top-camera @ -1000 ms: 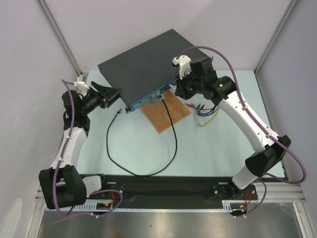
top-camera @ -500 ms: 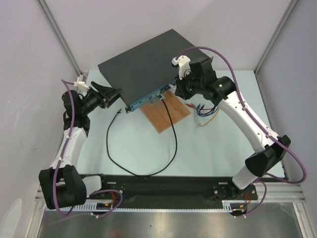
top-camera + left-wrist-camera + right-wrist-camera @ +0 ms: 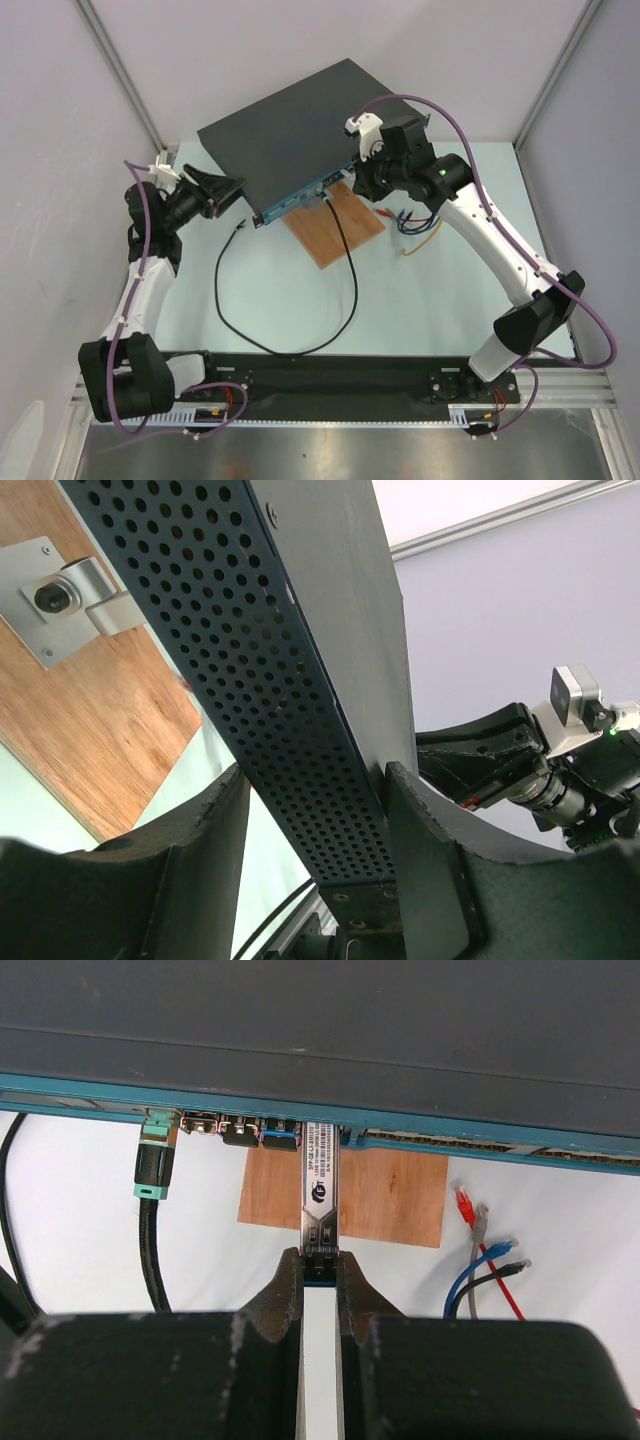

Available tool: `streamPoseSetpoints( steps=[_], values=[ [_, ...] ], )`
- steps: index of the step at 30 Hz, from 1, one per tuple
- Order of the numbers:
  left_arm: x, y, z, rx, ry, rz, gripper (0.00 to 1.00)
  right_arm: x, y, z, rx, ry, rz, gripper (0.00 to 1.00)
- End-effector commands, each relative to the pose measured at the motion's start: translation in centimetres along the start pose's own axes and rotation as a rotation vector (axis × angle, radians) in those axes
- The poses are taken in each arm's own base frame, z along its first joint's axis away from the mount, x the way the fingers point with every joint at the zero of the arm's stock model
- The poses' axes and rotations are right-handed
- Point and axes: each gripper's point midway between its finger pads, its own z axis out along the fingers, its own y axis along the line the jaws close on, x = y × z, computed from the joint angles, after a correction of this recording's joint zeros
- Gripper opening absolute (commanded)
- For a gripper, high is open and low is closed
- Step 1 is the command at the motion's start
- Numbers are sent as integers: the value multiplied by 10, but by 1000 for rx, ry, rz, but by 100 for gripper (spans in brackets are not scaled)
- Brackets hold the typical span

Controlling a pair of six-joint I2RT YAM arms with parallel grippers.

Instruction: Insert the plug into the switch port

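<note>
The switch [image 3: 290, 130] is a flat black box held askew well above the back of the table, its teal port face [image 3: 300, 197] turned toward the arms. My left gripper [image 3: 232, 190] is shut on its left corner, the fingers above and below the perforated side [image 3: 270, 660]. My right gripper [image 3: 319, 1260] is shut on the rear end of the plug [image 3: 319, 1195], a slim silver module. The plug's front end sits in a port of the teal face [image 3: 420, 1140]. In the top view the right gripper [image 3: 352, 178] is at the face's right part.
A brown wooden board [image 3: 338, 228] lies under the switch's front edge, with a metal bracket [image 3: 70, 595] on it. A black cable with a teal connector [image 3: 153, 1165] is plugged in left of the plug and loops across the table [image 3: 290, 345]. Coloured cables [image 3: 410, 220] lie right of the board.
</note>
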Motion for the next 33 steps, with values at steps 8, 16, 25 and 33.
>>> streamPoseSetpoints(
  steps=[8,16,25,33],
  values=[
    [5,-24,11,78,12,124,0,-67,-13,2,89,-242,-36,0],
    [5,-25,11,81,14,126,1,-64,-15,-7,101,-230,-78,0],
    [5,-26,10,79,11,129,0,-57,-24,-5,108,-203,-91,0],
    [4,-26,10,78,12,129,0,-56,-20,-6,72,-194,-37,0]
  ],
)
